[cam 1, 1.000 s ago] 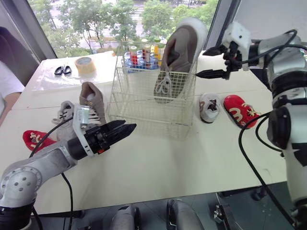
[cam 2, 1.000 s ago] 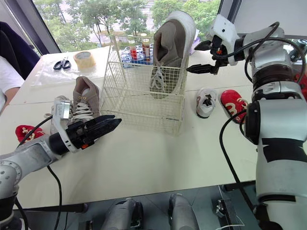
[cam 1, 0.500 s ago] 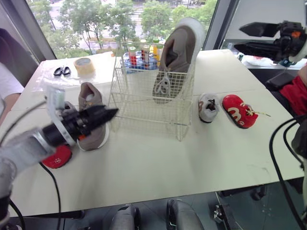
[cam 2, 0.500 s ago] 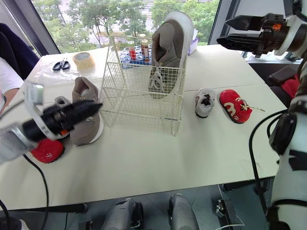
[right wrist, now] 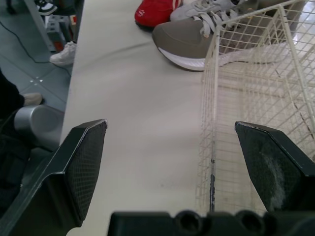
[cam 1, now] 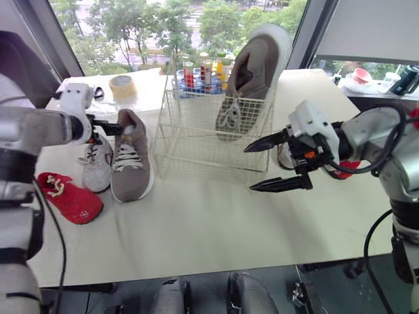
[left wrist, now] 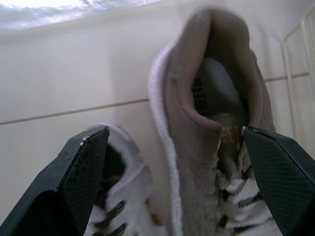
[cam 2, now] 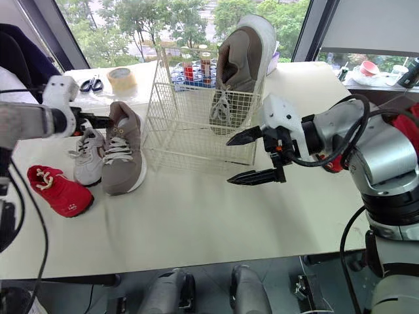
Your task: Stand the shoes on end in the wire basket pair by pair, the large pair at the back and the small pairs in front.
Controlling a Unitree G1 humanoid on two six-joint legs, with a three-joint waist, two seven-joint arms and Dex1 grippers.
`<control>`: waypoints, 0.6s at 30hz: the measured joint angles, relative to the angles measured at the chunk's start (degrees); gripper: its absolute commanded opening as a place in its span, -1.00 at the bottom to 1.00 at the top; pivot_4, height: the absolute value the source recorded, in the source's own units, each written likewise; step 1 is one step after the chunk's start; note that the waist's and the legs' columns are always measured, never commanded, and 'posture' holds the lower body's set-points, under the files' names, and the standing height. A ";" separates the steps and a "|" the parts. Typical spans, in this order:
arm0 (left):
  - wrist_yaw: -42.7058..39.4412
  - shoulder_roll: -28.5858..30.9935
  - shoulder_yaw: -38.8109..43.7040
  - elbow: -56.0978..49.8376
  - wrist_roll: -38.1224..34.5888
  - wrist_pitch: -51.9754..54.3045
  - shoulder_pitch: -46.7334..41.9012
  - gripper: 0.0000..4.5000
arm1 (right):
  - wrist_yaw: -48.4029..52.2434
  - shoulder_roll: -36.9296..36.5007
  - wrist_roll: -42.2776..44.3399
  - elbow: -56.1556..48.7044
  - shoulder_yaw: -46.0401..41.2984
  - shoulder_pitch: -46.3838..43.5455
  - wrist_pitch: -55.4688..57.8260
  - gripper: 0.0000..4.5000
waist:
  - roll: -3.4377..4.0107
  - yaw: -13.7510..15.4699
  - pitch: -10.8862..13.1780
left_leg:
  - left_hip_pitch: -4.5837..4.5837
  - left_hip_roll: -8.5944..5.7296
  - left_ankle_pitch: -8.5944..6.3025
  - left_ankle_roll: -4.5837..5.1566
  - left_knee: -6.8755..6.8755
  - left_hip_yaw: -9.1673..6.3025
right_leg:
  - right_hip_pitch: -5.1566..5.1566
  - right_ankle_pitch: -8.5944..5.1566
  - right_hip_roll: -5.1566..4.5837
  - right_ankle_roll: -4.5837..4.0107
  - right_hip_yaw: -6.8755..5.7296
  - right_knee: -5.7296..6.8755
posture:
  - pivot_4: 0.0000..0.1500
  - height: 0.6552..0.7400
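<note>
The pale, matte table (cam 1: 196,222) runs off the frame at left and right, and its far edge is lost against the bright window. In the upper centre stands the wire basket (cam 1: 190,140), a boxy grid of thin cream wire. Through it, coloured bottles (cam 1: 203,70) show only in pieces. One large taupe shoe (cam 1: 252,72) stands on end at the basket's back right, white sole outward, its toe end veiled by the mesh. The other taupe shoe (cam 1: 131,157), suede-like with white laces, lies flat on the table left of the basket. The left gripper (left wrist: 175,129) holds its fingers wide apart on either side of that shoe's padded heel collar; whether they touch it cannot be told. The right gripper (cam 1: 249,169), centre right, is spread wide and holds nothing just in front of the basket. It hides most of a red shoe (cam 1: 344,170) behind it. At left lie a grey-white small shoe (cam 1: 97,163) and a red small shoe (cam 1: 69,199) with a pale cord. A tape roll (cam 1: 122,87) sits at upper left.
</note>
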 measured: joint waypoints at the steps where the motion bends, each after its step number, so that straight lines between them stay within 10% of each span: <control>1: -1.98 -1.01 -0.62 3.32 2.28 -1.06 -1.86 0.97 | -0.65 -0.16 0.59 -1.02 -0.21 0.20 0.46 1.00 | -0.02 -0.08 0.01 | 0.00 0.00 0.00 0.00 -0.04 0.00 | -0.01 0.00 0.01 0.00 0.00 0.00 | 1.00 1.00; 11: -16.24 -8.41 -1.93 27.20 20.62 -10.83 -11.53 0.97 | -9.56 -1.75 6.92 -9.56 -4.67 4.86 5.58 1.00 | -0.13 0.20 0.00 | 0.00 0.00 -0.28 0.47 0.07 -0.03 | 0.04 -0.01 -0.09 0.02 0.00 0.00 | 1.00 1.00; 18: -18.21 -13.07 1.83 34.25 26.09 -17.36 -13.00 -0.32 | -13.61 -1.75 7.19 -8.07 -4.96 4.15 4.63 1.00 | -0.15 0.31 -0.03 | 0.06 -0.03 -0.29 0.51 0.09 -0.05 | 0.12 -0.01 -0.23 0.03 -0.03 0.05 | 1.00 1.00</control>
